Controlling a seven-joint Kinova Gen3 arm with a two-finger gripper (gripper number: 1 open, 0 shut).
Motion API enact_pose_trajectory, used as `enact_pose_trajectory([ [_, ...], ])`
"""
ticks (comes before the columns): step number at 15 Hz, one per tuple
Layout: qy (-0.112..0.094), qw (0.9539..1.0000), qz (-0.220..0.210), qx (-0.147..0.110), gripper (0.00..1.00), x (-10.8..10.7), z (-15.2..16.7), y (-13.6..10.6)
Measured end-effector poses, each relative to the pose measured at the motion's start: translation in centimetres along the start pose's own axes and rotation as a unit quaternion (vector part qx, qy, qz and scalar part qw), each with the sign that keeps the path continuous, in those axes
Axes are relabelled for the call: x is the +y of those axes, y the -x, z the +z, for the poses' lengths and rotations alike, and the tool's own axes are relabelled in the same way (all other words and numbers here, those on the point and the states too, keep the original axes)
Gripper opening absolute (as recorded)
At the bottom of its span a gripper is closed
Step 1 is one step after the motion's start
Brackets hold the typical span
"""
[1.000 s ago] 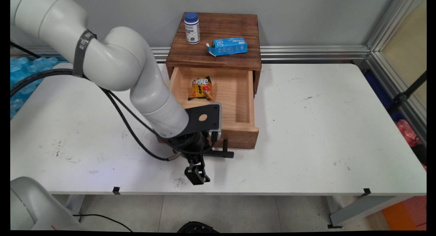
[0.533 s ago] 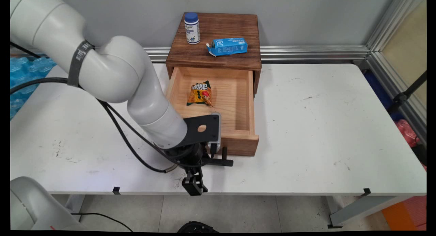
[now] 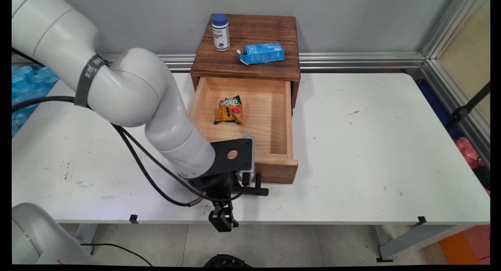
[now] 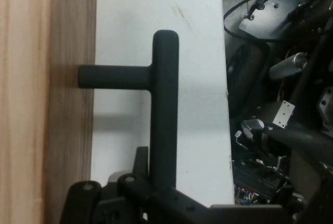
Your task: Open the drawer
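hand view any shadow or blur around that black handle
Hand view: the black T-handle is sharp and casts a soft grey shadow on the white table; the gripper linkage at the bottom edge is slightly soft. Main view: even light, no glare.

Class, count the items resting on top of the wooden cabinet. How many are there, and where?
2. A blue-capped white bottle stands at the top's back left; a blue carton lies right of it. None seem hidden.
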Motion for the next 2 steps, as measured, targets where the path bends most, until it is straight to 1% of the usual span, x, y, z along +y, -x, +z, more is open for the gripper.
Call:
enact_pose_trajectory([
  [2, -0.002, 1.0000, 0.001, 0.002, 1.00, 0.02, -0.04, -0.13],
])
